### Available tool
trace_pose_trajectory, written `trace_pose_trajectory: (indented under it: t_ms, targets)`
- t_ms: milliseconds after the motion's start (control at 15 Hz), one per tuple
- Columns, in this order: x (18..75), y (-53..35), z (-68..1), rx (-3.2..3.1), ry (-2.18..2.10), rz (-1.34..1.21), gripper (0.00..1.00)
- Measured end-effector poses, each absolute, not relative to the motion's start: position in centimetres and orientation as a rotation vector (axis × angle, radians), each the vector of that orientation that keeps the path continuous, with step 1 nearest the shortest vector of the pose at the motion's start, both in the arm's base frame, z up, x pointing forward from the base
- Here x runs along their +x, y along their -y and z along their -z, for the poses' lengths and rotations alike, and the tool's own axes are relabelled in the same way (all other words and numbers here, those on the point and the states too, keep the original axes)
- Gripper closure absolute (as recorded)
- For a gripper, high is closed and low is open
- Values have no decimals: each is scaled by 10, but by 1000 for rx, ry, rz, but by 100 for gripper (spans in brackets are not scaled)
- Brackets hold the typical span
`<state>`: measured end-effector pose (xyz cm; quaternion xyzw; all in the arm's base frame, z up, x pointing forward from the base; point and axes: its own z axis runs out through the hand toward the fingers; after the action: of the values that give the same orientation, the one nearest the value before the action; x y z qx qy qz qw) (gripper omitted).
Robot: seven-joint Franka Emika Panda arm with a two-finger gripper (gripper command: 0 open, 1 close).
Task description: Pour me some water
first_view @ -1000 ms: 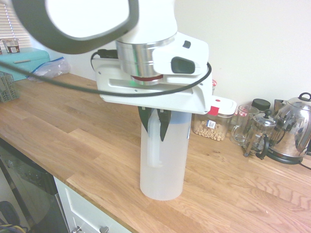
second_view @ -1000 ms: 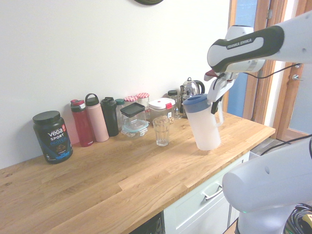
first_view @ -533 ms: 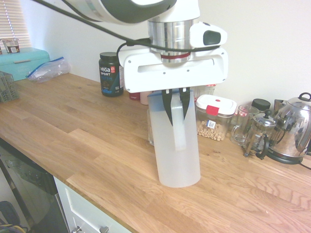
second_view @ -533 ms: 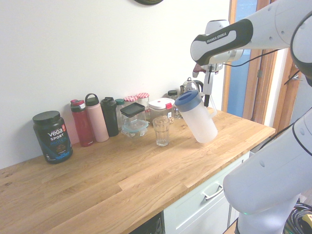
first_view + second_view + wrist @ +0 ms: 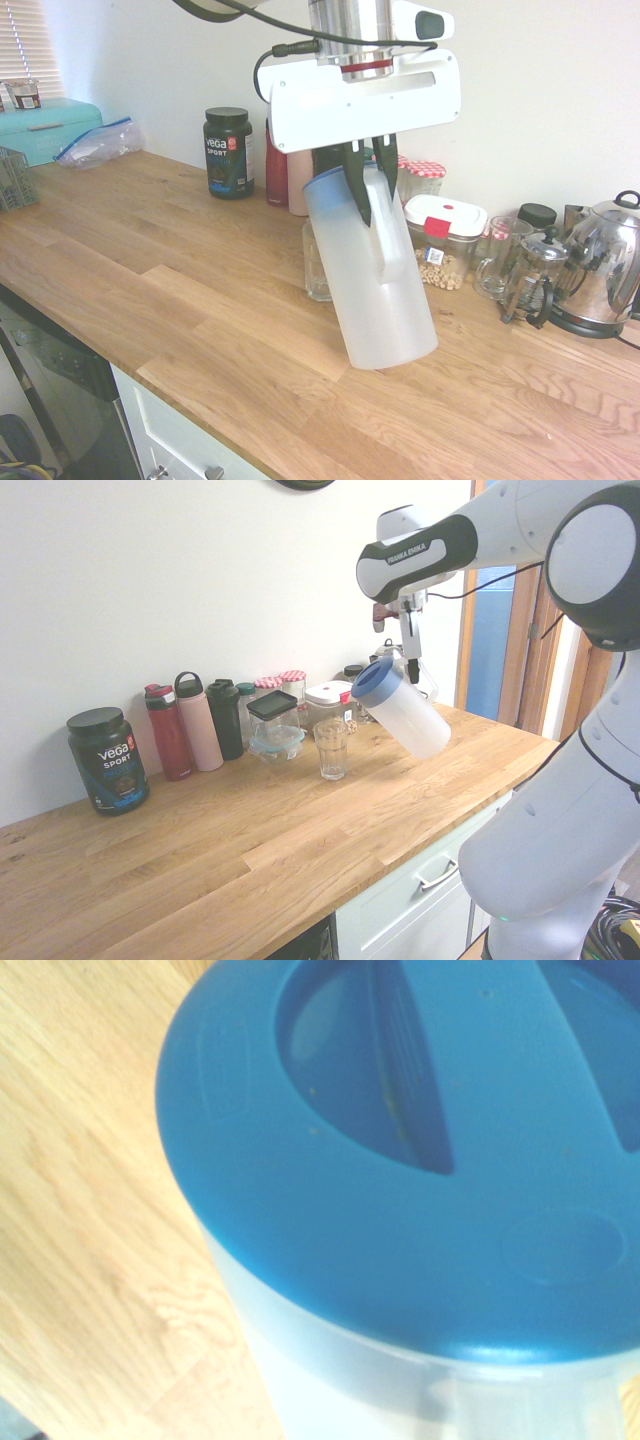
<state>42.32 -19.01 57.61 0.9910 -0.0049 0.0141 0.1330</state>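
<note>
First exterior view: the hand (image 5: 366, 190) hangs from above, its dark fingers (image 5: 355, 185) pinching the handle at the top of the jug (image 5: 372, 272). The jug, translucent white with a blue lid, is tilted and clear of the table (image 5: 180, 290), its base swung toward the kettle (image 5: 598, 265) at the far right end. Just behind the jug stands a glass (image 5: 317, 265). Along the table's back edge, against the wall, run a black tub (image 5: 227, 152), bottles, a white-lidded box (image 5: 443, 245), a mug (image 5: 497, 258) and a cafetière (image 5: 537, 275).

Second exterior view: the arm comes in from the upper right; the hand (image 5: 411, 650) holds the jug (image 5: 402, 710) in the air, lid end leaning toward the glass (image 5: 331, 748), which stands near the back row at mid-table. The jug is near the glass but apart from it.

Wrist view: the blue lid (image 5: 400, 1160) fills the frame, with the jug's pale wall below it and wood grain (image 5: 90, 1220) beside.
</note>
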Motion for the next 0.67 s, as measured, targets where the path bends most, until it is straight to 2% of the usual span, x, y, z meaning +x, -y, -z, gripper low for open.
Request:
trace_pose_trajectory:
  t_ms: [267, 667]
  targets:
    - [467, 159, -564, 2769, -85, 112, 100]
    - [479, 138, -563, 2647, -138, 201, 100]
